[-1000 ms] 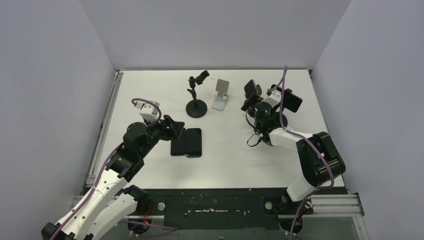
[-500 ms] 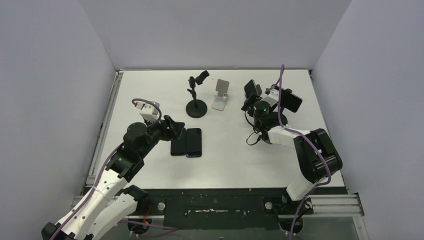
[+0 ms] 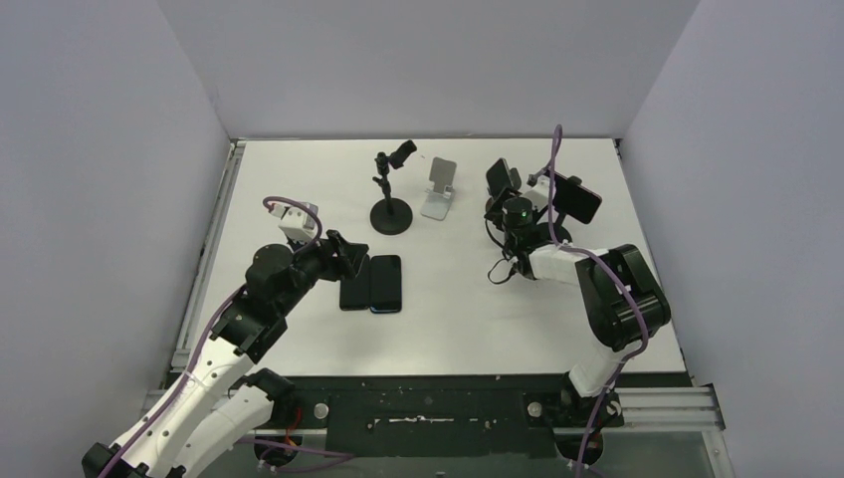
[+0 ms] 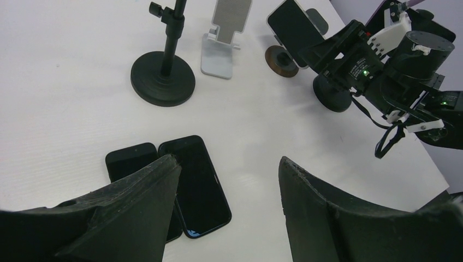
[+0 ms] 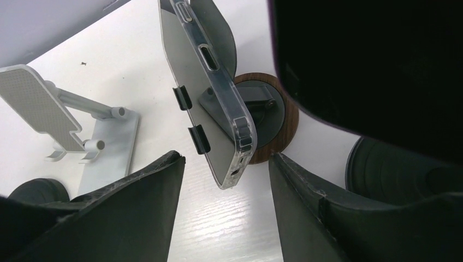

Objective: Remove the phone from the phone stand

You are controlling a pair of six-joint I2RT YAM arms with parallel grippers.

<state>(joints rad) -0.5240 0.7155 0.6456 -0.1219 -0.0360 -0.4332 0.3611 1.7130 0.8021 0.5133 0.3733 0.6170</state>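
The clear-cased phone with a dark screen (image 5: 199, 82) sits on the far right part of the white desk (image 3: 448, 319). It rests on one long edge in the two small black hooks (image 5: 183, 98) of a little stand with a round wood-brown base (image 5: 275, 146), leaning back against the support. Its long axis runs about level, from the far side of the desk toward the right arm. The screen faces the desk's left and slightly upward, and one short end points at the right gripper (image 5: 224, 161). That gripper's jaws are spread and straddle this near end, one on the screen side and one on the back. A gap shows on each side, so nothing is pinched yet. The step in hand looks like taking hold: press on the two broad faces near the end and stay clear of the hooks. Then lift up and out over them rather than dragging sideways, since the light stand would likely come along or tip. A second dark phone (image 5: 371, 54) on a black-based stand (image 5: 393, 169) stands just beside the outer jaw, so there is little room to swing. The left gripper (image 4: 228, 164), well apart, hangs with jaws spread and empty above two black phones (image 4: 191, 185) lying flat side by side.
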